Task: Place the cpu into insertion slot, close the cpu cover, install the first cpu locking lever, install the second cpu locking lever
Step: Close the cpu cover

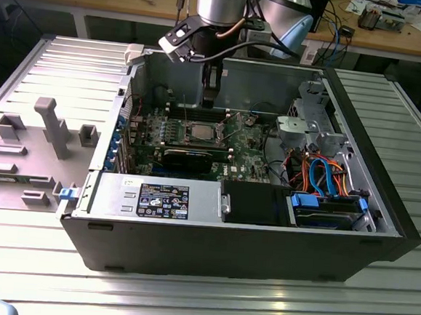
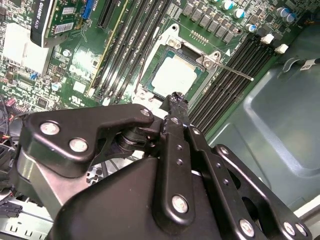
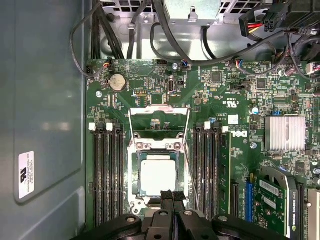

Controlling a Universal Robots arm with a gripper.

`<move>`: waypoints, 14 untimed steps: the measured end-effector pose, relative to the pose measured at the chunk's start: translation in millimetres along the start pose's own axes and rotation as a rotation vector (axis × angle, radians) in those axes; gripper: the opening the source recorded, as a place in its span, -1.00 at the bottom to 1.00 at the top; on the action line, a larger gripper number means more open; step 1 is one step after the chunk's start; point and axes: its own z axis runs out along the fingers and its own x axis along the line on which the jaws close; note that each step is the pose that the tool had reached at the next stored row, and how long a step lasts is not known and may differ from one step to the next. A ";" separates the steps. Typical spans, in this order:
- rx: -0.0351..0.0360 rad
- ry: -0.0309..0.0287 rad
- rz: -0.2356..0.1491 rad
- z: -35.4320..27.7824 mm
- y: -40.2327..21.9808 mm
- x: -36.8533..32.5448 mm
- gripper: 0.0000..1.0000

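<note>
The cpu lies flat in the insertion slot on the green board, its silvery top showing in both wrist views. The cpu cover is swung open and stands off the far side of the slot, with board showing through its window. A thin locking lever sticks out free beside the slot. My gripper hangs just above the slot's near edge, fingers shut together with nothing between them. In the exterior view the gripper reaches down inside the open computer case over the cpu.
Long black memory slots flank the socket on both sides. A graphics card, a finned heatsink and cable bundles lie around it. Case walls box the arm in. A grey fixture sits on the exterior view's left.
</note>
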 end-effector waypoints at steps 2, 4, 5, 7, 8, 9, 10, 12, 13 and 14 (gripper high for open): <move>0.0000 0.0000 0.000 -0.3 0.0 0.0 -0.79; 0.0006 -0.0006 0.000 -0.6 0.7 0.2 -0.79; 0.0006 -0.0005 0.000 -0.6 1.3 0.3 -0.79; 0.0005 -0.0003 0.000 -0.5 2.6 0.4 -0.79; 0.0005 -0.0004 0.000 -0.5 3.0 0.4 -0.79; 0.0006 -0.0003 0.000 -0.5 3.1 0.5 -0.79; 0.0005 -0.0003 0.000 -0.5 3.4 0.7 -0.79; 0.0005 -0.0003 0.000 -0.5 3.4 0.8 -0.79; 0.0005 -0.0003 0.000 -0.5 3.5 0.9 -0.79; 0.0005 -0.0003 0.000 -0.5 4.1 0.8 -0.79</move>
